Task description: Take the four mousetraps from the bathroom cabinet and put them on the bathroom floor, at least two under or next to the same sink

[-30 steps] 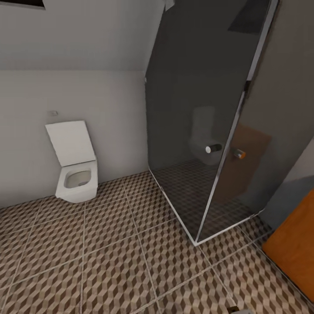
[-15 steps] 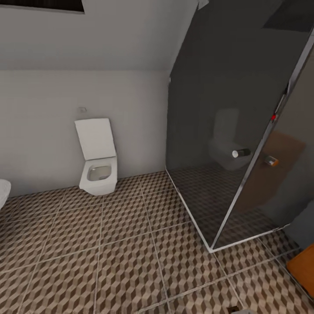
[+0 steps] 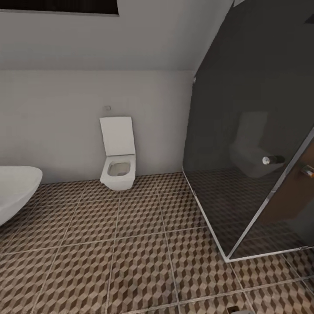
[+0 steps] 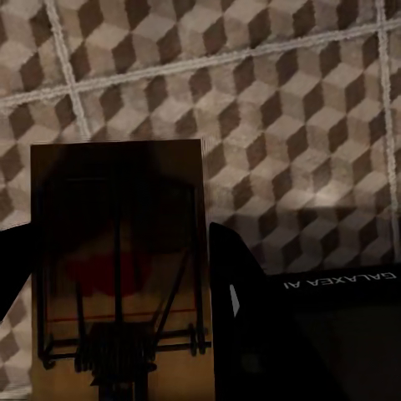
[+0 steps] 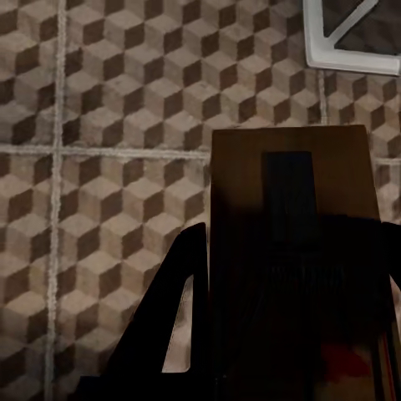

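The left gripper (image 4: 121, 334) was black and matte, its fingers (image 4: 238, 309) broad, flat-sided wedges that tapered upward in the lower half of the left wrist picture. A black housing at lower right carried white lettering, seen upside down, reading "GALAXEA AI". A small pale mark sat on the finger's face. The right gripper (image 5: 284, 334) was likewise black, with an angled finger (image 5: 171, 326) enclosing a triangular opening at lower left.

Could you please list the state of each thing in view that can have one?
Toilet: lid raised, bowl open.
Shower door: closed.
Left claw: shut on a mousetrap.
Right claw: shut on a second mousetrap.
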Controlling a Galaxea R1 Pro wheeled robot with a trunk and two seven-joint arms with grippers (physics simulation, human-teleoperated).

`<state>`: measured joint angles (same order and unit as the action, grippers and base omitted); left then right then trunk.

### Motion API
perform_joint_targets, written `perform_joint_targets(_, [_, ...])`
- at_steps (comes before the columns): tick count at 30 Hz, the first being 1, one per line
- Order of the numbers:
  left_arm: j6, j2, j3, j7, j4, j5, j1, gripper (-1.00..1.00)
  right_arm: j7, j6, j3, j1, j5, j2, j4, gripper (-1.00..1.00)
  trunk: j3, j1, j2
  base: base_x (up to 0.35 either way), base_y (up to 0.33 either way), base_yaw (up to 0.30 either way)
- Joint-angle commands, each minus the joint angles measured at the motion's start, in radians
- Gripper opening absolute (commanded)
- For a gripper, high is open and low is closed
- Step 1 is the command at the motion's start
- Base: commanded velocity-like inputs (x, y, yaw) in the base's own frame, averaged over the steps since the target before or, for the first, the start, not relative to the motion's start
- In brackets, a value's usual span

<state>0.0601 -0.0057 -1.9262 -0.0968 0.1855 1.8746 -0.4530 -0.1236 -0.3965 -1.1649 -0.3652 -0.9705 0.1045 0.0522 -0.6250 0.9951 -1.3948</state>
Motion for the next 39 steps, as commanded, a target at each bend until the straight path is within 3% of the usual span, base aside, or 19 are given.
perform_joint_targets(1, [0.004, 0.000, -0.008, -0.010, 0.003, 0.003, -0.001, -1.00, -0.005, -0.001, -0.009, 0.000, -0.005, 0.001, 0.003, -1.00, -0.001, 0.000, 0.000, 0.000, 0.000, 0.289])
perform_joint_targets(39, [0.005, -0.003, -0.008, -0.008, 0.004, 0.003, -0.001, -1.00, -0.004, -0.001, -0.009, 0.000, -0.005, 0.001, 0.003, -1.00, -0.001, 0.000, 0.000, 0.000, 0.000, 0.289])
